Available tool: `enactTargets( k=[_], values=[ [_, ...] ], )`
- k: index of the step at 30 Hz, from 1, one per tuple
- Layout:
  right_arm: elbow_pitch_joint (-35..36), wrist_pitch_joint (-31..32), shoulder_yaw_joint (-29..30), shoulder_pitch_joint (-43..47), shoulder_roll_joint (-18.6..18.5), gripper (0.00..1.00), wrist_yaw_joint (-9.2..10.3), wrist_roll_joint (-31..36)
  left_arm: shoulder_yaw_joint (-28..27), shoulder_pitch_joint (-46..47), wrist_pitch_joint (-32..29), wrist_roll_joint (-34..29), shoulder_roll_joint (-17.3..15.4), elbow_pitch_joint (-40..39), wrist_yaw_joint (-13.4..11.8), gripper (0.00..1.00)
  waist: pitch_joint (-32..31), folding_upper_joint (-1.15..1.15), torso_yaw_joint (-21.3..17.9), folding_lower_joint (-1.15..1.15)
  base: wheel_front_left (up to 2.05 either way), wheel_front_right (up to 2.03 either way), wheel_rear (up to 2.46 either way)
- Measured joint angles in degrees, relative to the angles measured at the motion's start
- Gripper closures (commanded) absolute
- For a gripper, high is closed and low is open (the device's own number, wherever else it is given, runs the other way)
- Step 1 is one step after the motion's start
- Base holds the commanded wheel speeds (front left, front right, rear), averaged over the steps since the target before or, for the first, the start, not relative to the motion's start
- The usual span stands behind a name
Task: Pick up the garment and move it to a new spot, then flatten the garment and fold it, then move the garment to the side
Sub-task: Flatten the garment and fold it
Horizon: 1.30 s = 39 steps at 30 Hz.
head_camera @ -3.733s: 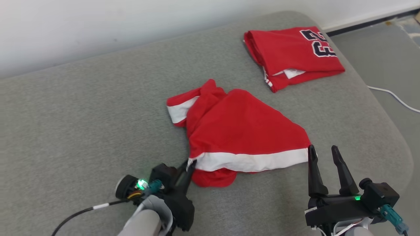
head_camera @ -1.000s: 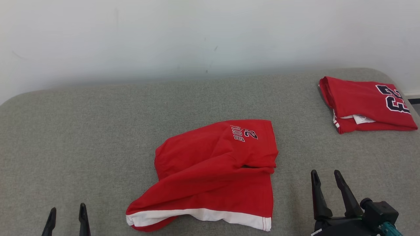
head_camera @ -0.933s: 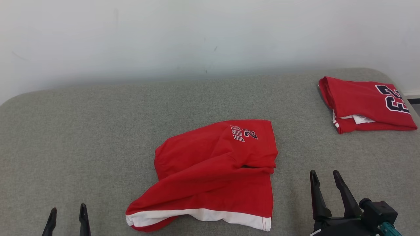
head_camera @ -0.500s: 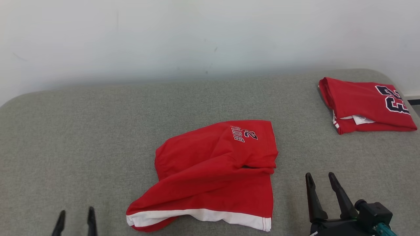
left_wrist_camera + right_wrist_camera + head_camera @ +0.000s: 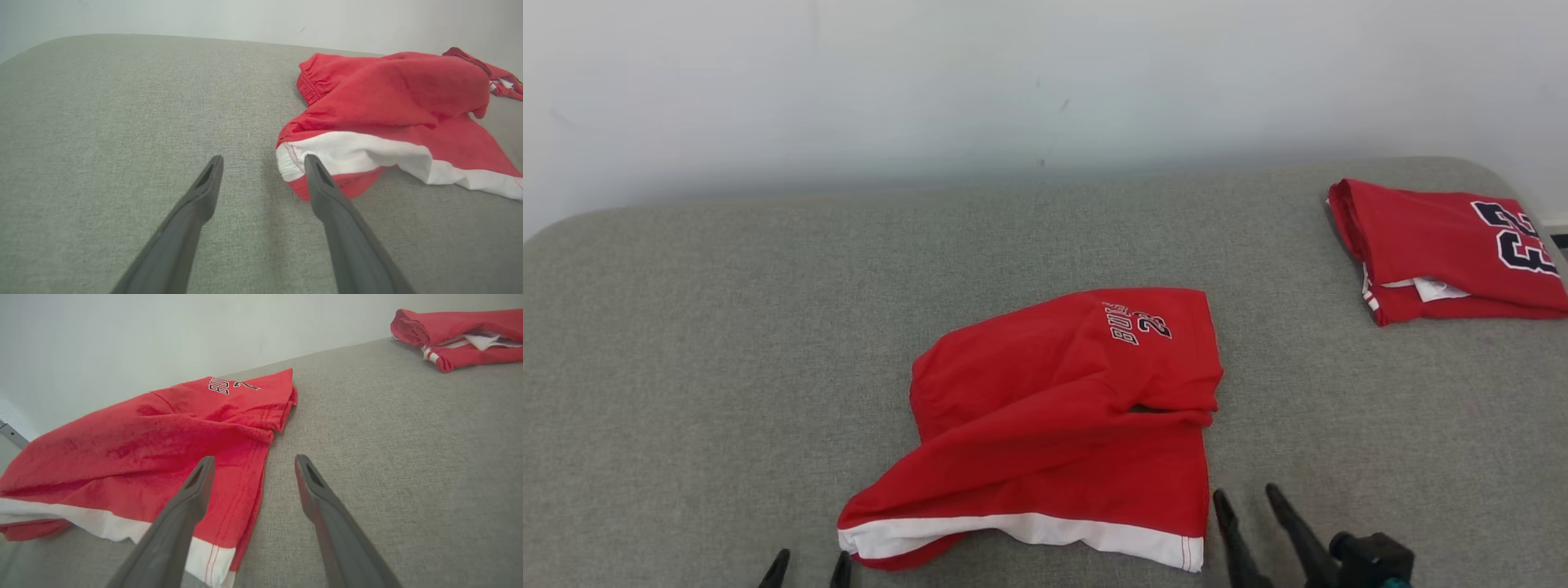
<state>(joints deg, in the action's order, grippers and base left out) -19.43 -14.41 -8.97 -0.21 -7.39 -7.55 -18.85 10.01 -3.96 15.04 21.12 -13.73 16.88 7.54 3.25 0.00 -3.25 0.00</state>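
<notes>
Up close, left wrist view reveals garment (image 5: 392, 94) waistband (image 5: 310, 79); left gripper (image 5: 262, 159), right gripper (image 5: 254, 458) wide, empty.

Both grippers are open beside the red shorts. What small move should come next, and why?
Probably move the left gripper toward the near corner of the white hem and close on it. The shorts lie rumpled, one part folded over another, so they need flattening. Both grippers are open and empty, and the right gripper sits at the opposite edge.

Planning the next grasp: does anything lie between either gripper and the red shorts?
Nothing visible does. The left gripper and right gripper, both open, sit close beside the shorts over bare cushion; the folded jersey lies far right.
</notes>
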Motion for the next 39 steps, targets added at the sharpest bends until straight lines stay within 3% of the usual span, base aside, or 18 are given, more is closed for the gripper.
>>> enactTargets(
  k=[16,31,33,34,35,39],
  values=[
    [-10.4,1.0,-9.4,-2.9,-0.3,0.00,0.00,-1.6,14.7,10.2,-2.0,10.4,-7.5,9.4,0.0,0.00,1.6,0.00,-0.3,0.00,0.00,0.00,0.00],
    [-15.0,0.1,-11.3,-6.0,-0.1,0.00,0.00,-1.8,24.7,16.7,-0.9,16.0,-10.3,12.5,0.0,0.00,2.1,0.00,-1.1,0.00,0.00,0.00,0.00],
    [-15.8,-0.1,-11.8,-6.5,0.0,0.66,0.00,-1.8,25.4,17.6,-0.5,16.0,-10.4,12.8,0.0,0.02,2.1,0.00,-1.0,0.00,0.00,0.00,0.00],
    [-16.4,-0.2,-12.0,-6.8,0.1,1.00,0.00,-1.8,25.7,18.2,-0.5,15.9,-10.4,13.0,0.0,0.76,2.1,0.00,-1.0,0.00,0.00,0.00,0.00],
    [-16.8,-0.2,-12.1,-7.1,0.1,1.00,0.00,-1.8,25.7,18.7,-0.3,15.9,-10.3,13.3,0.0,1.00,2.1,0.00,-1.0,0.00,0.00,0.00,0.00],
    [-17.9,-0.3,-12.2,-7.8,0.4,1.00,0.00,-1.9,24.9,19.1,-0.1,14.8,-9.9,15.1,0.0,1.00,2.0,0.00,-1.0,0.00,0.00,0.00,0.00]
  ],
)
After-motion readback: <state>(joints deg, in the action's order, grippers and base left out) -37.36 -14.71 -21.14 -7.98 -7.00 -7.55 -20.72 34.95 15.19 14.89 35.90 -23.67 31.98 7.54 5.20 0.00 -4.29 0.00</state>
